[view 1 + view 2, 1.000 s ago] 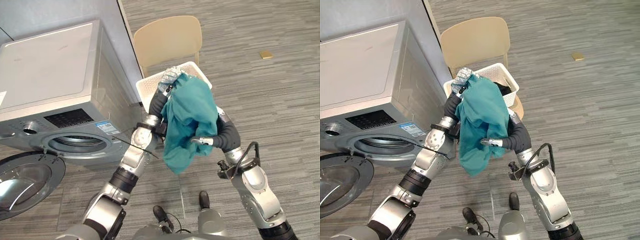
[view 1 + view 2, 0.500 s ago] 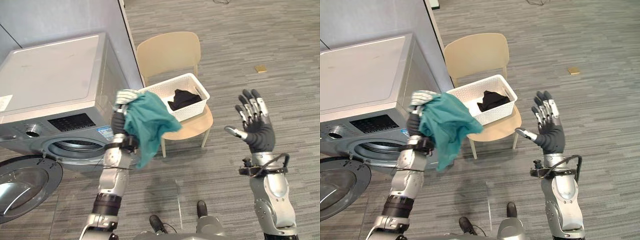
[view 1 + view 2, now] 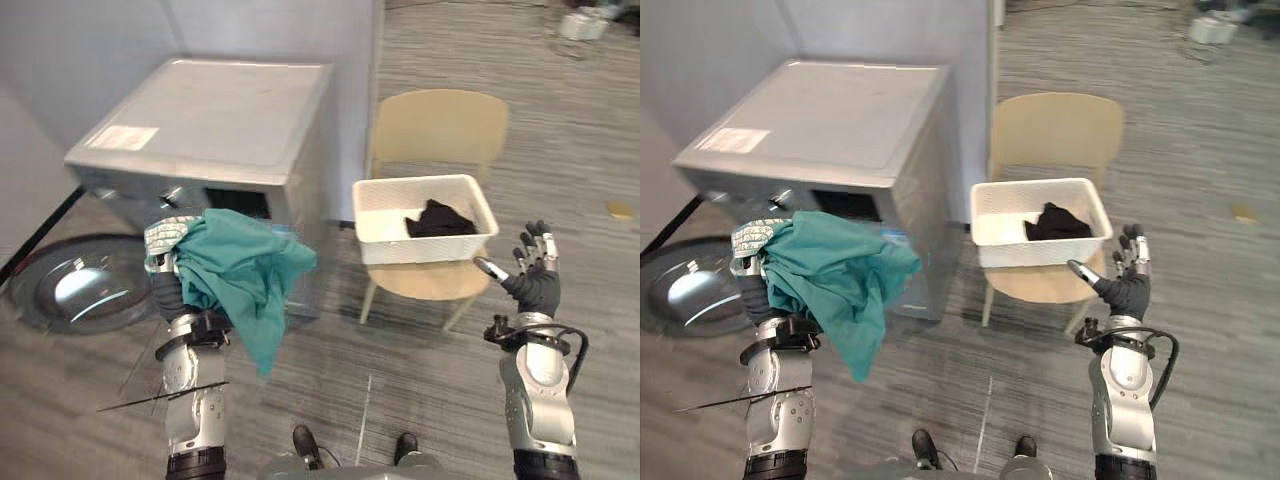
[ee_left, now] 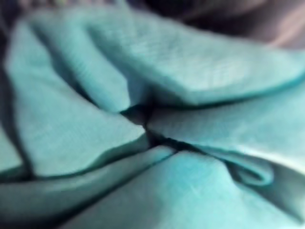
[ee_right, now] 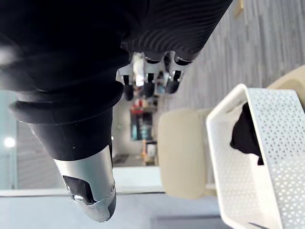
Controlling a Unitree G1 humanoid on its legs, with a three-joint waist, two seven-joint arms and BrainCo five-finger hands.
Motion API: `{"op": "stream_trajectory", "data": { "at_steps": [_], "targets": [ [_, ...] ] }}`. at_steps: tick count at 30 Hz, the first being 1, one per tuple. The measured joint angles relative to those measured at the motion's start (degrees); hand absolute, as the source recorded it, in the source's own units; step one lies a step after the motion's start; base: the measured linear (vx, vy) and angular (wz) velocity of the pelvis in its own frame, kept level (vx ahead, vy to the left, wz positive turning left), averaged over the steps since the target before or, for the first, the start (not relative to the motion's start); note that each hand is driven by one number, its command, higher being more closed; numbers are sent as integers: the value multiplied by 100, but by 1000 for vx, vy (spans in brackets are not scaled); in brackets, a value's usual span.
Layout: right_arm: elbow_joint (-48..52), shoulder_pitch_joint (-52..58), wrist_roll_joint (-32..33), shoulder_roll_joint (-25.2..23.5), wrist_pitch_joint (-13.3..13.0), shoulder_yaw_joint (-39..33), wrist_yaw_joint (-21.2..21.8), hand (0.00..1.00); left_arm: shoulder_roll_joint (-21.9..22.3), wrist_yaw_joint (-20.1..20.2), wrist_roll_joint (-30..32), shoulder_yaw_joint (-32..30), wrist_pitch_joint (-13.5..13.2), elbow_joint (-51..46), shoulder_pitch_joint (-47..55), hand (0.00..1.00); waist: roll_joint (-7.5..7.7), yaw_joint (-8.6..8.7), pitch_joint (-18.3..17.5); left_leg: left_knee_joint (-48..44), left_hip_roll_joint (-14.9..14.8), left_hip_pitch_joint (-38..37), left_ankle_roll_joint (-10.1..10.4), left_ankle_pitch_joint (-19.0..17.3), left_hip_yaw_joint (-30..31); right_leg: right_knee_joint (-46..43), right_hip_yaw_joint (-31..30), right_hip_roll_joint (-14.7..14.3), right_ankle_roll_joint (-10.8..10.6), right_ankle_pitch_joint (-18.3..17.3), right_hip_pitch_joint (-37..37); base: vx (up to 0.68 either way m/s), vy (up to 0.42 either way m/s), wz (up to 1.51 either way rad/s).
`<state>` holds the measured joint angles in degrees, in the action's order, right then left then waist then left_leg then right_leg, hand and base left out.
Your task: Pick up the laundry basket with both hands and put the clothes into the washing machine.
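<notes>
Left wrist view: crumpled teal cloth [image 4: 157, 71] hides the fingers; the left hand [image 3: 168, 236] clutches it before the silver washing machine [image 3: 230, 115], masking its opening. Right of the machine, the empty right hand [image 3: 532, 287] spreads beside the white perforated laundry basket [image 3: 400, 248].

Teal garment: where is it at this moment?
In the eye views the teal garment hangs from the left hand, held up on the robot's left in front of the washing machine, apart from the white basket on the chair.

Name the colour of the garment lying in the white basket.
The garment in the basket is black, clearest in the left eye view.
</notes>
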<state>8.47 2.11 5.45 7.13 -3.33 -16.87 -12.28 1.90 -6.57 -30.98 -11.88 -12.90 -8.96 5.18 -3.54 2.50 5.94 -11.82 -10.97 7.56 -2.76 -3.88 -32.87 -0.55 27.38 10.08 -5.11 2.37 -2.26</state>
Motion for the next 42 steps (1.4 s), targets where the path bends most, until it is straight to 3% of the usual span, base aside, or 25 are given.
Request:
{"op": "stream_trajectory", "data": {
  "at_steps": [3, 4, 5, 6, 10, 11, 12, 13, 14, 15, 18, 22, 27, 28, 29, 30, 31, 32, 33, 35, 37, 38, 39, 41, 42],
  "targets": [
    [-32, 19, -506, -13, 120, -315, -162, 0, 24, -8, 8, 14, -22, 3, 151, 100, 39, 18, -17, -267, -11, 113, -5, -445, -239, -234, 478, 180, -80, -74, -109, -16, 153, 91],
    [-27, 133, -819, -83, 199, -598, -245, 0, 14, 0, 19, 56, -33, -5, 135, 100, 278, 115, -31, -615, -73, 92, -236, -682, -759, -108, 889, 451, -163, -123, -229, 58, 200, 122],
    [-32, 193, -1073, -117, 292, -847, -309, 0, 38, 0, 27, 113, -60, 30, 120, 100, 130, 131, -45, -1182, -531, 189, -491, -883, -1251, -179, 1138, 451, -284, -113, -284, 57, 280, 162],
    [-42, 277, -1550, -172, 550, -1277, -438, 0, 49, 12, 57, 245, -28, 77, 130, 100, -10, 226, -40, -1580, -673, 301, -83, -1084, -1358, -478, 1496, 527, -378, -204, -326, 45, 256, 112],
    [-25, 513, -2455, -334, 993, -2102, -539, 0, 143, 61, 243, 461, 24, 302, 169, 100, 104, 307, -11, -1567, -56, 401, -102, -1552, -1060, -1079, 1821, 1226, -421, -143, -458, 54, 377, 106],
    [-24, 596, -2826, -364, 1183, -2320, -495, 0, 131, 141, 254, 541, 88, 457, 165, 100, 107, 322, -8, -1571, 176, 356, -196, -1610, -930, -1789, 1784, 1655, -333, -188, -319, 153, 548, 92],
    [-25, 761, -3256, -462, 1406, -2474, -452, 0, 115, 172, 268, 709, 193, 538, 168, 100, 179, 372, 35, -1556, 467, 269, -440, -1639, -718, -2968, 1476, 2147, 426, -450, -12, 158, 538, 98],
    [-27, 858, -3347, -547, 1470, -2526, -408, 0, 80, 179, 274, 779, 217, 568, 169, 100, 206, 416, 59, -1532, 556, 195, -494, -1669, -637, -3434, 1205, 2202, 771, -596, 101, 129, 422, 88],
    [-35, 967, -3411, -640, 1518, -2541, -388, 0, 55, 188, 273, 817, 249, 612, 173, 100, 240, 451, 78, -1477, 636, 93, -514, -1681, -574, -3866, 836, 2162, 1035, -728, 249, 157, 316, 62],
    [-90, 1275, -3477, -937, 1536, -2545, -387, 0, -29, 184, 272, 915, 271, 689, 203, 100, 321, 439, 176, -1176, 799, -369, -515, -1683, -489, -4819, -254, 1729, 891, -1102, 669, 148, 280, 44],
    [-956, 1987, -3227, -1262, 1484, -2603, -367, 0, -100, 230, 273, 1252, 252, 678, 220, 100, 354, 455, 217, -484, 1097, -976, -415, -1531, -187, -5632, -923, 761, 534, -1599, 1333, 128, 205, 51],
    [-3708, 2398, -2096, -1474, 1299, -3337, -130, 0, 0, 287, 271, 1761, 250, 1177, -185, 100, 568, 587, 229, -32, 1581, -1366, -363, -1441, 585, -4399, -938, -27, 525, -1824, 1999, 207, 141, 105],
    [-5686, 2584, -740, -1554, 1065, -3411, 367, 0, 166, 287, 293, 1958, 252, 1643, -333, 100, 433, 840, 203, 408, 1779, -1925, -248, -1506, 913, -3256, -930, -465, 663, -1703, 1993, 274, 96, 93],
    [-5725, 2581, -647, -1541, 1018, -3251, 489, 0, 165, 287, 355, 1970, 250, 1678, -335, 100, 367, 933, 194, 116, 1686, -2000, -15, -1634, 786, -3107, -908, -612, 830, -1629, 1802, 390, 72, 30],
    [-5752, 2537, -597, -1454, 930, -3073, 518, 0, 166, 283, 397, 1984, 249, 1696, -349, 100, 422, 981, 196, -1129, 1411, -1668, -16, -1634, 335, -2979, -992, -642, 1059, -1423, 1612, 570, 113, 9],
    [-5745, 2474, -614, -1385, 830, -2948, 500, 0, 163, 287, 401, 2061, 246, 1679, -379, 100, 331, 938, 256, -2905, 752, -1145, 69, -1463, -27, -2815, -1104, -861, 1160, -1354, 1365, 497, 119, -29],
    [-5708, 2430, -651, -1330, 830, -2805, 487, 0, 160, 293, 400, 2055, 242, 1644, -369, 100, 293, 865, 277, -3689, 442, -895, 34, -1132, -46, -2706, -1279, -998, 1110, -1369, 1248, 396, 129, -93],
    [-5569, 2325, -704, -1235, 831, -2515, 480, 0, 162, 287, 394, 1953, 229, 1625, -319, 100, 257, 764, 273, -4567, 162, -559, -46, -247, 62, -2539, -1661, -1127, 1063, -1349, 1087, 357, 277, -188],
    [-5429, 2178, -811, -1117, 789, -1839, 478, 0, 133, 269, 394, 1834, 216, 1543, -245, 100, 308, 570, 292, -5434, -162, -172, -154, -248, 193, -2439, -2288, -1208, 1063, -1340, 908, 343, 298, -217],
    [-5430, 1773, -1049, -906, 693, -1121, 478, 0, 89, 278, 398, 1865, 107, 1498, -102, 100, 345, 345, 301, -5704, -641, 93, -88, -664, 515, -2351, -3169, -1293, 1052, -1343, 727, 272, 310, -263],
    [-5440, 1297, -1148, -891, 680, -715, 475, 0, 93, 299, 409, 1896, 105, 1488, 120, 100, 336, 259, 303, -4728, -691, 135, 132, -1064, 1184, -2211, -4112, -1309, 844, -1295, 666, 162, 422, -260],
    [-5421, 1141, -1264, -783, 602, -497, 491, 0, 100, 381, 423, 1969, 121, 1499, 279, 100, 278, 215, 283, -3512, -633, -119, 263, -1179, 1611, -2127, -4716, -1327, 639, -1256, 716, 75, 521, -274],
    [-5318, 1079, -1296, -671, 491, -323, 488, 0, 154, 473, 428, 2046, 127, 1538, 391, 100, 41, 170, 201, -1989, -602, -375, 345, -917, 1982, -2129, -5216, -1456, 371, -1256, 904, 49, 578, -261],
    [-5257, 902, -1340, -543, 452, -293, 471, 0, 149, 604, 444, 2019, 134, 1617, 436, 100, -290, 293, 105, -1073, -548, -616, 1215, -1211, 2000, -2190, -5671, -1543, -49, -1244, 1328, 29, 588, -202],
    [-5229, 805, -1411, -619, 463, -220, 475, 0, 158, 639, 454, 1773, 140, 1774, 443, 100, -71, 307, 121, -961, -237, -631, 1059, -1175, 1261, -2228, -5806, -1242, -446, -1061, 1674, 50, 473, -189]
  ]
}}
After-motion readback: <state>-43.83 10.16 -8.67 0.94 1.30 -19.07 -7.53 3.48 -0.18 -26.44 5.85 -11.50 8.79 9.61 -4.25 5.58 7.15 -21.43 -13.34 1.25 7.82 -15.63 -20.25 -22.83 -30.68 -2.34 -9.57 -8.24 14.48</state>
